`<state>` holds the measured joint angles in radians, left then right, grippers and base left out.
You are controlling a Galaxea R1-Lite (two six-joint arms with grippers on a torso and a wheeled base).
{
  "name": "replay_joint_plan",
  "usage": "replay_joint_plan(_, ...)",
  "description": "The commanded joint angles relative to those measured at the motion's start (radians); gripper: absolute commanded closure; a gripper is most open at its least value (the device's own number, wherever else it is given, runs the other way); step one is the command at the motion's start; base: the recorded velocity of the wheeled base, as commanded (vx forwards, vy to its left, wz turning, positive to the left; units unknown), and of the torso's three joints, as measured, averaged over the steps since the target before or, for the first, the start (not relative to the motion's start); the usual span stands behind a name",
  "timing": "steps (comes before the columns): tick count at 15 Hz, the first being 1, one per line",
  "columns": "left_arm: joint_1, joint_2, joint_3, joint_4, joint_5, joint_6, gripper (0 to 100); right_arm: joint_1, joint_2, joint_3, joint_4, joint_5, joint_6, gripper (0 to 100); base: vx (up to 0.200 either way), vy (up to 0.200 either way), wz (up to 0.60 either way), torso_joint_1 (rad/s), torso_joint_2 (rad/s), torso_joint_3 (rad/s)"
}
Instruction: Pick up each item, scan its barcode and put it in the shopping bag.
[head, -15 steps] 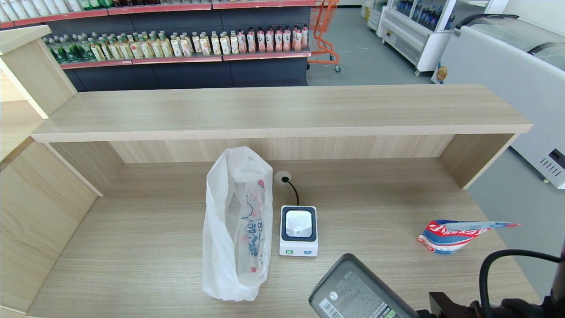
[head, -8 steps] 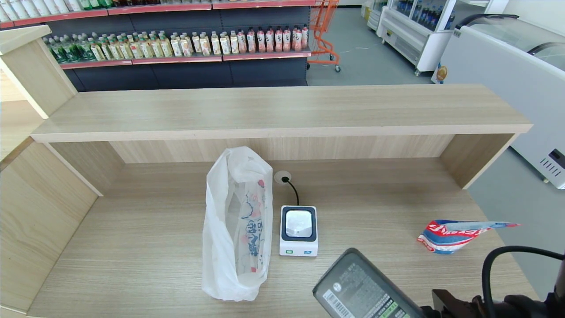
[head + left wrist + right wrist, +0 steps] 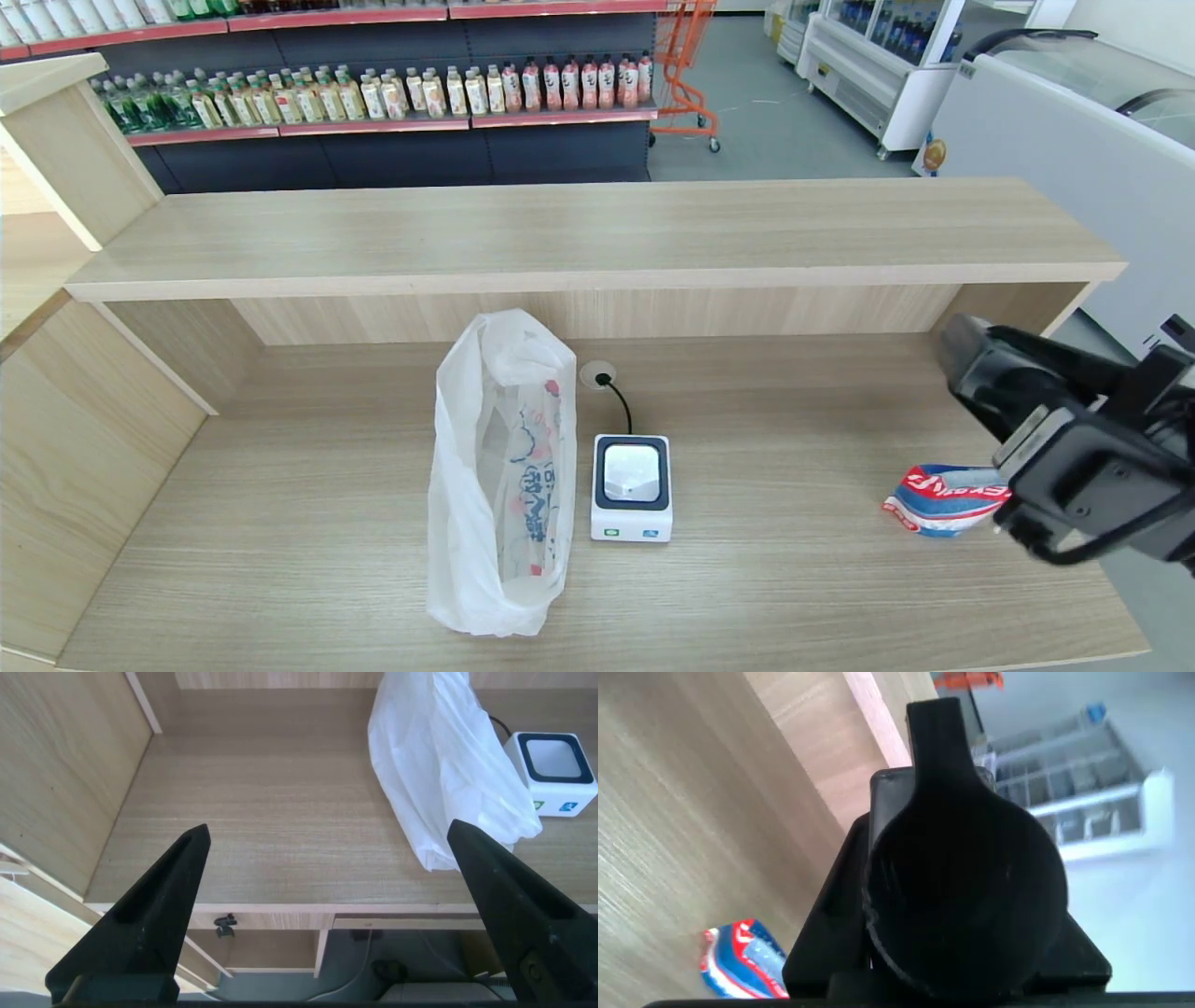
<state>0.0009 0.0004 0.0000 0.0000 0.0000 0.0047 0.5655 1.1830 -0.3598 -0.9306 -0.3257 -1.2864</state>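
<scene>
The left tool (image 3: pixel 327 833) points forward and down. Its 2 black fingers (image 3: pixel 154 910) are spread wide apart, and nothing sits between them. The right tool (image 3: pixel 991 373) is lifted up in the air. Its tip points away from the robot and a bit to the left. Behind that tool, the thick black right wrist (image 3: pixel 1088 467) slopes down and back toward the robot's right side.
</scene>
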Motion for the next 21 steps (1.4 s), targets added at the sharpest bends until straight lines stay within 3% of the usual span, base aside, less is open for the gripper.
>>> replay_joint_plan(1,0.001,0.000,0.000,0.000,0.000,-0.002,0,-0.024,-0.040,0.018,-0.022,-0.096,0.162,100,0.000,0.000,0.00,0.000,0.00,0.000)
replay_joint_plan(3,0.001,0.000,0.000,0.000,0.000,0.000,0,-0.041,-0.031,0.012,0.004,-0.095,0.305,100,0.000,0.000,0.00,0.000,0.00,0.000)
replay_joint_plan(4,0.001,0.000,0.000,0.000,0.000,-0.002,0,-0.042,0.023,-0.010,0.148,-0.093,0.657,100,0.000,0.000,0.00,0.000,0.00,0.000)
replay_joint_plan(5,0.001,0.000,0.000,0.000,0.000,0.000,0,-0.039,0.075,-0.073,0.263,-0.078,0.912,100,0.000,0.000,0.00,0.000,0.00,0.000)
replay_joint_plan(6,0.002,0.000,0.000,0.000,0.000,0.000,0,-0.033,0.101,-0.102,0.300,-0.056,1.030,100,0.000,0.000,0.00,0.000,0.00,0.000)
replay_joint_plan(7,0.001,0.000,0.000,0.000,0.000,0.000,0,-0.021,0.167,-0.191,0.375,0.128,1.417,100,0.000,0.000,0.00,0.000,0.00,0.000)
replay_joint_plan(8,0.001,0.000,0.000,0.000,0.000,0.000,0,-0.026,0.204,-0.234,0.394,0.243,1.586,100,0.000,0.000,0.00,0.000,0.00,0.000)
replay_joint_plan(12,0.001,0.000,0.000,0.000,0.000,0.000,0,-0.021,0.448,-0.324,0.401,0.303,1.909,100,0.000,0.000,0.00,0.000,0.00,0.000)
replay_joint_plan(15,0.001,0.000,0.000,0.000,0.000,0.000,0,-0.046,0.592,-0.390,0.397,0.352,1.940,100,0.000,0.000,0.00,0.000,0.00,0.000)
replay_joint_plan(21,0.001,0.000,0.000,0.000,0.000,-0.002,0,-0.039,0.750,-0.519,0.394,0.352,1.938,100,0.000,0.000,0.00,0.000,0.00,0.000)
